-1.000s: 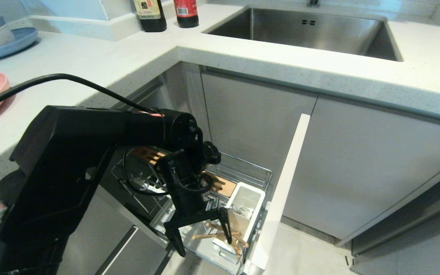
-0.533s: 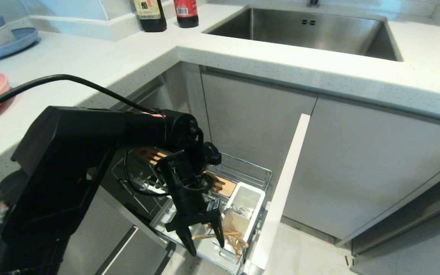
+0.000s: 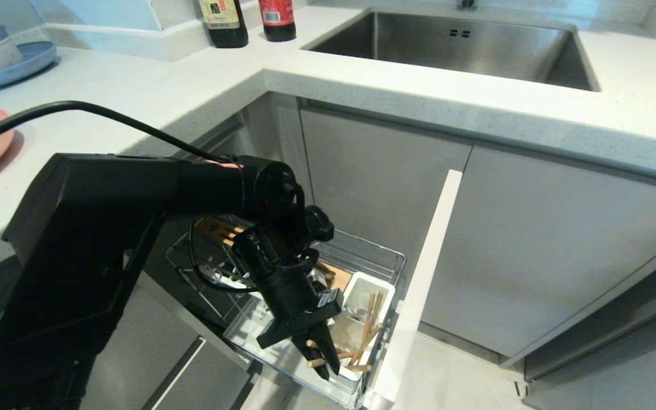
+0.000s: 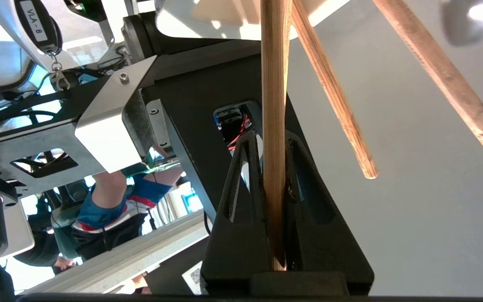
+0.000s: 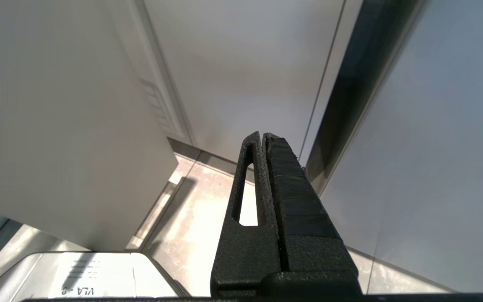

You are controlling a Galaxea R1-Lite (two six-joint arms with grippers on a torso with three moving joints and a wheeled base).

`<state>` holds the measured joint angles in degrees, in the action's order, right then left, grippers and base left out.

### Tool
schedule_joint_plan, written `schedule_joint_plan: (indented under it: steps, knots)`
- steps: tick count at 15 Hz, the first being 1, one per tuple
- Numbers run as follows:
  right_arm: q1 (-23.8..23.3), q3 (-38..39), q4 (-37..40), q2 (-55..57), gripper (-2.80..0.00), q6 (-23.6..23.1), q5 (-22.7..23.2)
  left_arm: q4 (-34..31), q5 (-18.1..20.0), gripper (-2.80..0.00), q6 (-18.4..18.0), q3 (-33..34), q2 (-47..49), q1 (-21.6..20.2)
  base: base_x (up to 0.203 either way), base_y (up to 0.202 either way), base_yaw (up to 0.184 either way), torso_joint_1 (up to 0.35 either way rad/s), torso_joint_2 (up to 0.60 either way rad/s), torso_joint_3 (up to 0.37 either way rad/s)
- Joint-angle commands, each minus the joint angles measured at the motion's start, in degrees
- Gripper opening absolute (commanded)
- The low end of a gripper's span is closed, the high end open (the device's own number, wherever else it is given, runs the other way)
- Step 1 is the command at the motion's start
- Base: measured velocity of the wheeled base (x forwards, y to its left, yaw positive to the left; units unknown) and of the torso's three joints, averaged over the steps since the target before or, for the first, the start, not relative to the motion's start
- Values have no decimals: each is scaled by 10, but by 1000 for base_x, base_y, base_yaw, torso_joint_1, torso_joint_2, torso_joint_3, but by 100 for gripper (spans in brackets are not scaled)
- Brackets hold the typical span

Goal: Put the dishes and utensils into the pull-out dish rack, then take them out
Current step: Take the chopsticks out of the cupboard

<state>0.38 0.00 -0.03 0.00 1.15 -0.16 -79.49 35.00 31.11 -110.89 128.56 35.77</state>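
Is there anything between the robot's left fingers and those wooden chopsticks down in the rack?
Nothing: the left gripper has one light wooden chopstick clamped directly between its fingers. The other sticks lie apart, untouched.

The left arm (image 3: 106, 228) was built of bulky matte black housings, with a small orange-red mark seen on its upper face. A thick black cable (image 3: 77, 111) was run above the arm, and thinner black loops were hung beside its wrist. The left gripper (image 3: 319, 356) and right gripper (image 5: 266, 138) were moulded in textured black plastic, with slotted triangular fingers (image 4: 241, 197).
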Motion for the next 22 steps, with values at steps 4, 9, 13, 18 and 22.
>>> schedule_joint_plan:
  steps: [4, 9, 13, 18, 22]
  knots:
    - [0, 1, -1, 0, -280, 0, 0, -6, -1, -280, 10, 0, -9, 2, 0, 0, 0, 0, 0, 0]
    - [0, 1, 0, 0, -280, 0, 0, -47, -85, -280, 12, 1, -38, 11, 0, 0, 0, 0, 0, 0]
    - [0, 1, -1, 0, -280, 0, 0, -51, -122, -280, 13, 1, -84, 14, 0, 0, 0, 0, 0, 0]
    - [0, 1, 0, 0, -280, 0, 1, -82, -117, -280, 18, 5, -122, 22, 0, 0, 0, 0, 0, 0]
    - [0, 1, -1, 0, -280, 0, 0, -82, -118, -280, 38, 6, -181, 39, 0, 0, 0, 0, 0, 0]
